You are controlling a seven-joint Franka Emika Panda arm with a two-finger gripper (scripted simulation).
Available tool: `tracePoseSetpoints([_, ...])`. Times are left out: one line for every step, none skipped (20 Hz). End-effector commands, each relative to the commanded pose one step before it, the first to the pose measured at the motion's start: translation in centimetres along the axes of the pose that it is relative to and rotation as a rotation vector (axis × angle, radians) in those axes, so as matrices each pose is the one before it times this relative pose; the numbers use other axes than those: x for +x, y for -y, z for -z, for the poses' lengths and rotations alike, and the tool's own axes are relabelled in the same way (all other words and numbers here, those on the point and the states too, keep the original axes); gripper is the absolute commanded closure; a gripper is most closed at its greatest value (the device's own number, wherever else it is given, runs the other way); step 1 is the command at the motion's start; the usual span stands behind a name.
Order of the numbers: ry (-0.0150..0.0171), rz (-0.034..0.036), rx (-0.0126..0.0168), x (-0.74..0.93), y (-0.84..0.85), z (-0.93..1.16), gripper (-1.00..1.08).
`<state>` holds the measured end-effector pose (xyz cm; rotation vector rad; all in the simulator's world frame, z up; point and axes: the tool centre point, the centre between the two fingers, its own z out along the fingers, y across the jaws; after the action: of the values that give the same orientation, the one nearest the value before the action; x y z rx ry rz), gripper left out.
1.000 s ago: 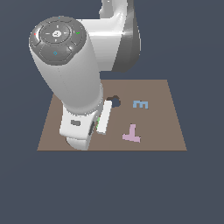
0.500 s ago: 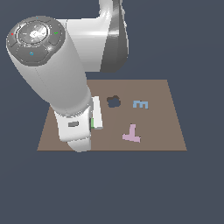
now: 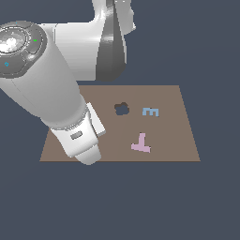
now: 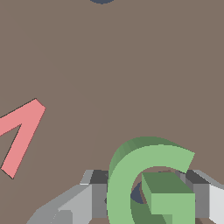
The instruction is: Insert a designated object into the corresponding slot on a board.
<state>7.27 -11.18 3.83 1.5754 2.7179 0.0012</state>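
Green G held between the gripper fingers above the board.

The fingers clamp the letter from both sides. A red piece lies nearby on the brown surface. In the exterior view, the arm hides the G; a flower-shaped hole, blue E and pink T show.

E piece beside flower hole (on board).

Non-task items: dark flower-shaped hole, blue "E" piece just beside it toward exterior view's right, pink "T" piece nearer the camera. Wrist view: red letter piece, partly cropped.
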Motion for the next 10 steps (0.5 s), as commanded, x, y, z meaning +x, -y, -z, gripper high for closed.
tracePoseSetpoints([0.00011, 0.09117, -0.00028, -0.604, -0.139, 0.056, 1.08])
tracePoseSetpoints([-0.00004, 0.03363, 0.00002, -0.229, -0.045, 0.012, 1.08])
tracePoseSetpoints([-0.00005, 0.03232, 0.00002, -0.220, -0.044, 0.012, 1.08])
tracePoseSetpoints([-0.00005, 0.03102, 0.00002, -0.211, -0.043, 0.011, 1.08])
tracePoseSetpoints([-0.00005, 0.02972, 0.00002, -0.201, -0.042, 0.010, 1.08])
tracePoseSetpoints([-0.00005, 0.02841, 0.00002, -0.193, -0.041, 0.010, 1.08])
tracePoseSetpoints([-0.00005, 0.02714, 0.00003, -0.183, -0.041, 0.009, 1.08])
tracePoseSetpoints([-0.00005, 0.02585, 0.00003, -0.174, -0.039, 0.009, 1.08])
tracePoseSetpoints([-0.00005, 0.02460, 0.00003, -0.165, -0.039, 0.008, 1.08])
tracePoseSetpoints([-0.00005, 0.02334, 0.00003, -0.156, -0.038, 0.008, 1.08])
